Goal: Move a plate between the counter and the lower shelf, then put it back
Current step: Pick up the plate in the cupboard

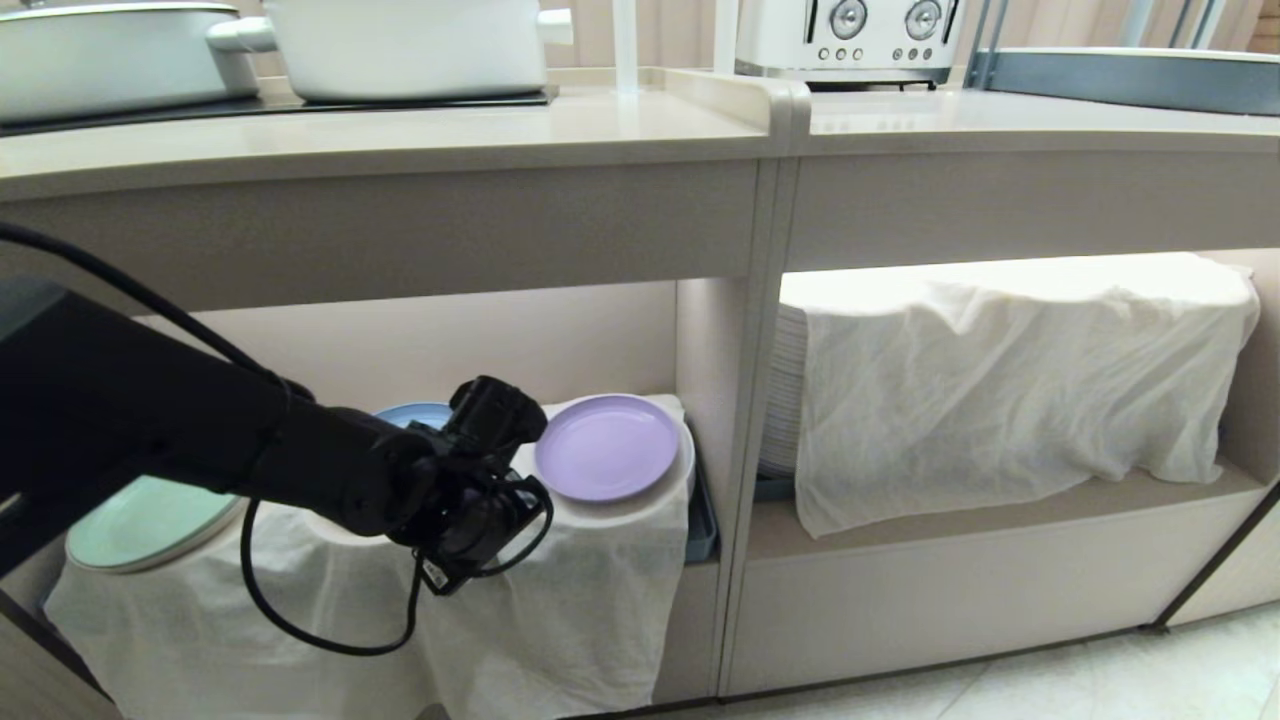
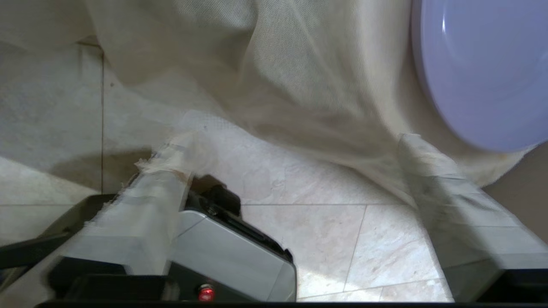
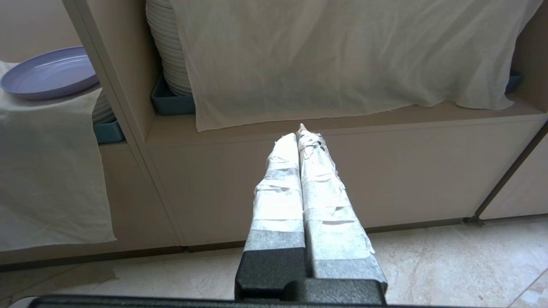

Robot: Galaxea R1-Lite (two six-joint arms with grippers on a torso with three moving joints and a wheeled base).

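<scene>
The lilac plate (image 1: 607, 447) lies flat on a cloth-draped stack in the left cubby of the lower shelf (image 1: 450, 340), close to the divider panel (image 1: 745, 420). My left arm reaches in from the left, and its wrist (image 1: 480, 490) hangs just left of the plate, in front of the draped cloth. The left gripper (image 2: 295, 141) is open, its taped fingers (image 2: 162, 188) wide apart with nothing between them, and the plate (image 2: 483, 72) lies off to one side of it. The right gripper (image 3: 302, 132) is shut and empty, low before the right cubby. The counter (image 1: 400, 140) runs above.
A blue plate (image 1: 415, 412) and a mint-green plate (image 1: 145, 525) sit on the same draped cloth (image 1: 560, 600). A cloth-covered stack of white plates (image 1: 1000, 370) fills the right cubby. White pots (image 1: 410, 45) and a toaster (image 1: 850, 40) stand on the counter. Tiled floor lies below.
</scene>
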